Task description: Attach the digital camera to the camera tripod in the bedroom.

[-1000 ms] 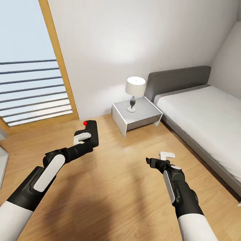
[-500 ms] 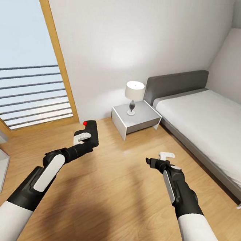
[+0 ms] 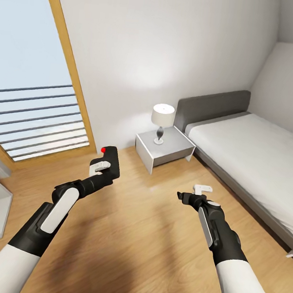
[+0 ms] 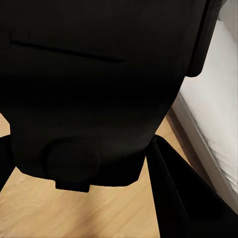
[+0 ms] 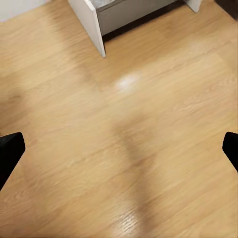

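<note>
Ahead of me a grey bed with a smooth white mattress lines the right wall, over light wood floor. A boxy white nightstand carries a small lamp. My left gripper is clamped on the matte black digital camera, its long axis upright, red button topmost. My right gripper hangs empty, fingers spread wide.
</note>
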`<state>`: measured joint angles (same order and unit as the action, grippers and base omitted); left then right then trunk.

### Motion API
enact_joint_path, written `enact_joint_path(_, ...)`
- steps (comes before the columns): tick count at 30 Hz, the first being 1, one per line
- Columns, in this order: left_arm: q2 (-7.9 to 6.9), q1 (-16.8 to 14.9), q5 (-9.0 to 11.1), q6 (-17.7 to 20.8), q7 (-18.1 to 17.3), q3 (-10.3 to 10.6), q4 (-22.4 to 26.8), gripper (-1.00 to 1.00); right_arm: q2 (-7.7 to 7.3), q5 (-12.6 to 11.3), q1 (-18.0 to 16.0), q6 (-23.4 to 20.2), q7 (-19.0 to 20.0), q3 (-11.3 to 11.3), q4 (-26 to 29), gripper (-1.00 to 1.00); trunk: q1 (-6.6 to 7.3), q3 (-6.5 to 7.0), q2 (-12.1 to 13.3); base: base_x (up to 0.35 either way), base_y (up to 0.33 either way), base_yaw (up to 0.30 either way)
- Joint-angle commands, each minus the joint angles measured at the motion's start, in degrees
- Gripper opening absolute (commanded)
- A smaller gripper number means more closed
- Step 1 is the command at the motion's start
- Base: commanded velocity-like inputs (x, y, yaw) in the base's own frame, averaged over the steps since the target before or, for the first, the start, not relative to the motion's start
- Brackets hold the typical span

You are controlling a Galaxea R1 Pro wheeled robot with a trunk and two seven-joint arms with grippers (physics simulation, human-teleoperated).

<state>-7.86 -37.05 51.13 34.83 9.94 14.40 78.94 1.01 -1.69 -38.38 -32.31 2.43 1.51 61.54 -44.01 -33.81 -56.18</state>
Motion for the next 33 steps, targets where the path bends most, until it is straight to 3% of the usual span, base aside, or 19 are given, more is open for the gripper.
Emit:
enact_joint_path(1, -0.05, 0.0, 0.5, 0.1, 0.4, 0.1, 0.1, -1.0, 0.05, -0.2, 0.0, -0.3, 0.2, 0.2, 0.1, 1.0, 0.22, 0.22, 0.4, 0.0, 0.0, 0.0)
enact_joint_path(33, 0.03, 0.0, 0.5, 0.0, 0.4, 0.1, 0.1, -1.0, 0.05, -0.2, 0.0, -0.3, 0.3, 0.1, 0.1, 1.0, 7.25, 8.86, 13.2, 0.0, 0.0, 0.0)
